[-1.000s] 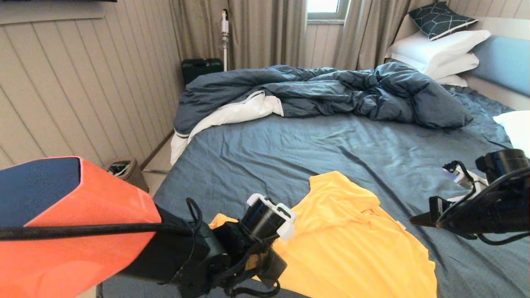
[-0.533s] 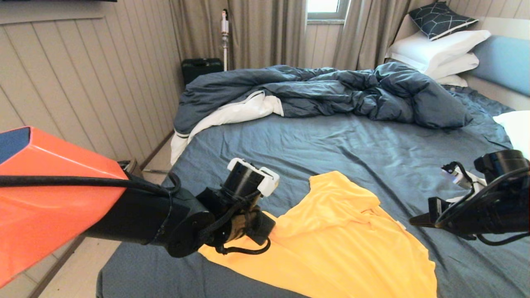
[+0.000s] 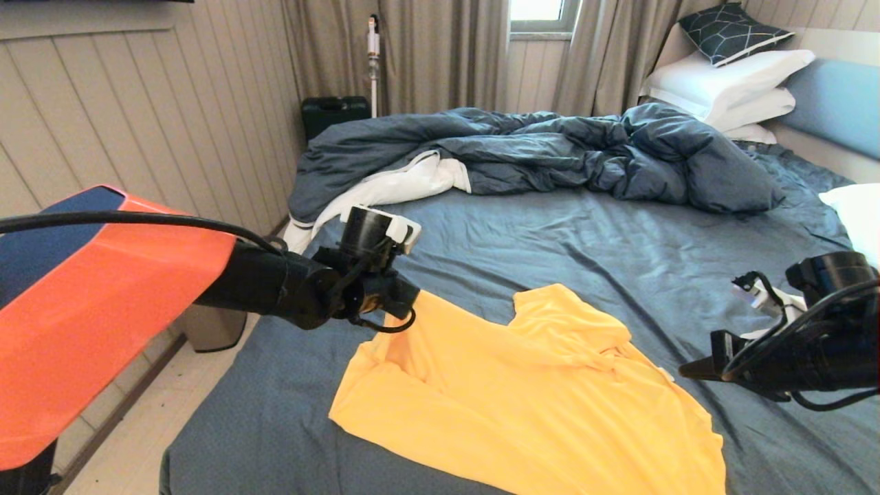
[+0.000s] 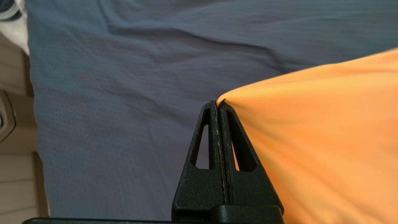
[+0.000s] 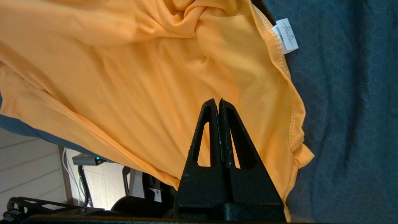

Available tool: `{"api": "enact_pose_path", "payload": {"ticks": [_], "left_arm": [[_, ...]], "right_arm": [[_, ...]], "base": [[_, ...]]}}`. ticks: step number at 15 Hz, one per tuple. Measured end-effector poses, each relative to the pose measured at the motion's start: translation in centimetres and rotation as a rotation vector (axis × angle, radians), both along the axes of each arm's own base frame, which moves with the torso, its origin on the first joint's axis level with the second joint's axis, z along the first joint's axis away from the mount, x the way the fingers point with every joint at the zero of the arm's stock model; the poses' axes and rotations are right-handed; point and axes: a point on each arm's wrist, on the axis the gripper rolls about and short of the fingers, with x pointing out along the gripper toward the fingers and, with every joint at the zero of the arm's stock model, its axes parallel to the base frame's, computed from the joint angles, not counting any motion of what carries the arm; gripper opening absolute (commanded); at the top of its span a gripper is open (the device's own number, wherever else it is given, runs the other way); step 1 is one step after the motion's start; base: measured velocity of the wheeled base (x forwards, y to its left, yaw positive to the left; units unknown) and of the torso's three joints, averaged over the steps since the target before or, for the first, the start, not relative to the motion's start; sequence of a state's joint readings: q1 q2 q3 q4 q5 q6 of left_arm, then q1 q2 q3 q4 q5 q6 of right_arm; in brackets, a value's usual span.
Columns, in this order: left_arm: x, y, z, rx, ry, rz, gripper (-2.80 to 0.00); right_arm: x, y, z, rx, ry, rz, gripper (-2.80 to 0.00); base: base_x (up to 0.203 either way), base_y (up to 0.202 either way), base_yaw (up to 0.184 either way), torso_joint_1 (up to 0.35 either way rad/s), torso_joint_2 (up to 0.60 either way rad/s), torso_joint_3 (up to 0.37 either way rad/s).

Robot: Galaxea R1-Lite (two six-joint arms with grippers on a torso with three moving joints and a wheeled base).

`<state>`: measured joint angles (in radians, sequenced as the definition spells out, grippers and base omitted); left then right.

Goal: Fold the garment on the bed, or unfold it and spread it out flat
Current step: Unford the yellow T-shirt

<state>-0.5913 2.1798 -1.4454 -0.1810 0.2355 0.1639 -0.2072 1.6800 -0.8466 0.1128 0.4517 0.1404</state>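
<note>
The yellow T-shirt (image 3: 536, 412) lies rumpled on the near part of the bed (image 3: 550, 234), its hem near the front edge. My left gripper (image 3: 411, 301) is shut on the shirt's far left corner and holds it taut a little above the sheet. In the left wrist view the fabric (image 4: 311, 124) runs straight from the closed left gripper (image 4: 217, 102) over the sheet (image 4: 108, 93). My right gripper (image 3: 684, 370) hovers by the shirt's right edge, shut and holding nothing. In the right wrist view that gripper (image 5: 218, 101) hangs over the shirt (image 5: 124, 77).
A rumpled dark blue duvet (image 3: 550, 151) fills the far side of the bed. White pillows (image 3: 729, 82), a patterned cushion (image 3: 729, 31) and the headboard (image 3: 835, 103) are at the right. A bin (image 3: 210, 330) and a panelled wall stand left of the bed. The shirt's white label (image 5: 286, 35) shows.
My left arm has swung up and away to the far left with the shirt corner, drawing the shirt's left part out wider over the sheet. The right arm has stayed in place.
</note>
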Motion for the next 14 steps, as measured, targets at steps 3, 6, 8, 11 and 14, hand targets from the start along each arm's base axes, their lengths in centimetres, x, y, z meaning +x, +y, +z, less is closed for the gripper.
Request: {"api": "enact_pose_path", "payload": {"ticks": [3,6,8,11,14], "left_arm": [[2.3,0.3,-2.1,0.014,0.015,0.029,-2.80],[3.2,0.4,-3.4,0.042,0.028,0.030,-2.80],[3.6,0.3,-3.9,0.048,0.030,0.029,-2.80],[4.0,0.0,-4.0,0.054,0.037,0.028,-2.80],[4.3,-0.4,-3.4,0.061,0.018,0.021,-2.80]], "right_arm": [[0.1,0.0,-0.1,-0.003,0.003,0.005,-2.80],[0.1,0.0,-0.2,-0.003,0.006,0.005,-2.80],[0.0,0.0,-0.3,-0.003,0.009,0.005,-2.80],[0.0,0.0,-0.3,-0.003,0.011,0.005,-2.80],[-0.1,0.1,-0.4,-0.002,0.013,0.006,-2.80]], "base": [[0.000,0.000,0.000,0.000,0.00,0.000],[0.000,0.000,0.000,0.000,0.00,0.000],[0.000,0.000,0.000,0.000,0.00,0.000],[0.000,0.000,0.000,0.000,0.00,0.000],[0.000,0.000,0.000,0.000,0.00,0.000]]}}
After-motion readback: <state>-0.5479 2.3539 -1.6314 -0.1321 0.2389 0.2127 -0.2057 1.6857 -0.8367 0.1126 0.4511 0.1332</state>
